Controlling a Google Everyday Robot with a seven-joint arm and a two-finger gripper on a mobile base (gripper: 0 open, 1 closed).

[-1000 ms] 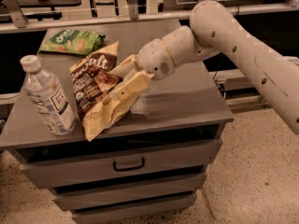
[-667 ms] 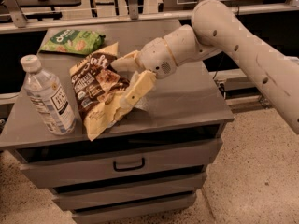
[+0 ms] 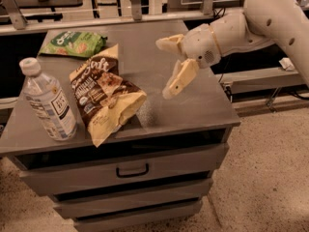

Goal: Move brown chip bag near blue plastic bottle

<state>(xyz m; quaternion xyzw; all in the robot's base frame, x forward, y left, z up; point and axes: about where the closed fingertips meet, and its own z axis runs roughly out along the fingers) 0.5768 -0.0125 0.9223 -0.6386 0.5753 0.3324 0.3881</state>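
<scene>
Release stage, apparently: brown-and-cream chip bag (image 3: 104, 93) just beside clear blue-labelled plastic bottle (image 3: 48, 103), left of frame; cream two-finger gripper (image 3: 172, 63) centre, spread, empty; next, withdrawal.

Crinkly glossy film: brown chip bag (image 3: 104, 98). Clear smooth plastic: blue-labelled plastic bottle (image 3: 48, 103). Matt grey worktop (image 3: 193, 105). Smooth cream plastic tool (image 3: 166, 67), fingers apart, above worktop right of bag.

The white arm (image 3: 275, 13) reaches in from the upper right and slopes down toward the left. Its rounded wrist (image 3: 205, 45) ends in the gripper (image 3: 164, 69), which hangs in the air near the middle of the view. The two cream fingers (image 3: 179, 76) are spread wide, one pointing left and one angled down-left, with nothing between them.
</scene>
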